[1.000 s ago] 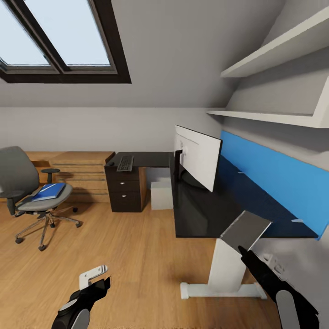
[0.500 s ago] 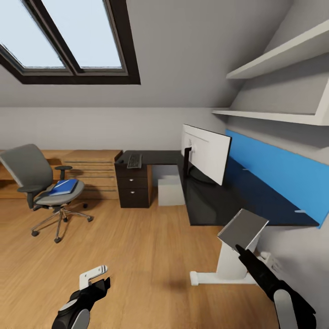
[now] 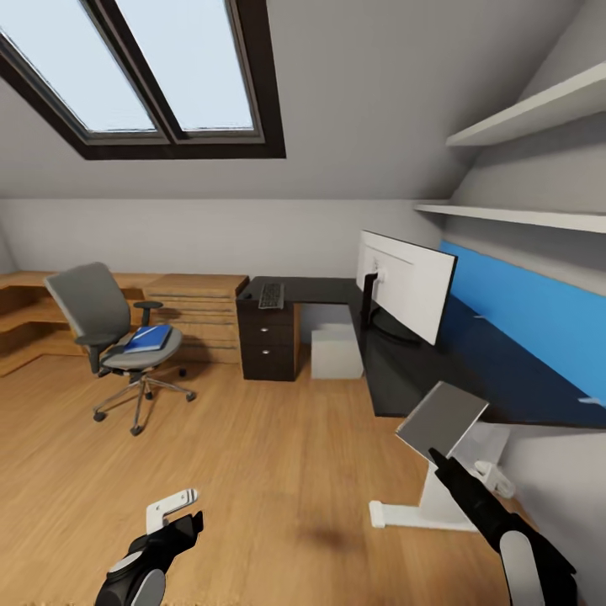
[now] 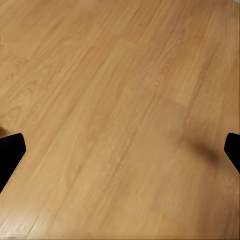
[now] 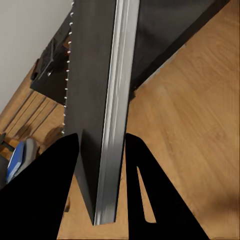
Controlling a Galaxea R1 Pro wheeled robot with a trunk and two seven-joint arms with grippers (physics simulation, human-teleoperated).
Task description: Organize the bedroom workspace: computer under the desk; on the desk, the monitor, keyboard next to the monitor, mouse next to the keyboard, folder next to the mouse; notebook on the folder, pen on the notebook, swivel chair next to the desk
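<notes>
Right wrist view: right jaws clamp the notebook edge; left wrist view: left jaws wide.

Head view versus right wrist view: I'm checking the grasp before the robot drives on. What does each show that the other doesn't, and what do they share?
The head view adds the room: the monitor standing on the desk, the computer beneath it, the swivel chair, and the left tool, open over the floor. The right wrist view adds the grasp close up: the right tool clamps the notebook between its fingers, with the row of binding holes plain. Shared: the notebook, the desk, the keyboard, the folder and the floor.
</notes>
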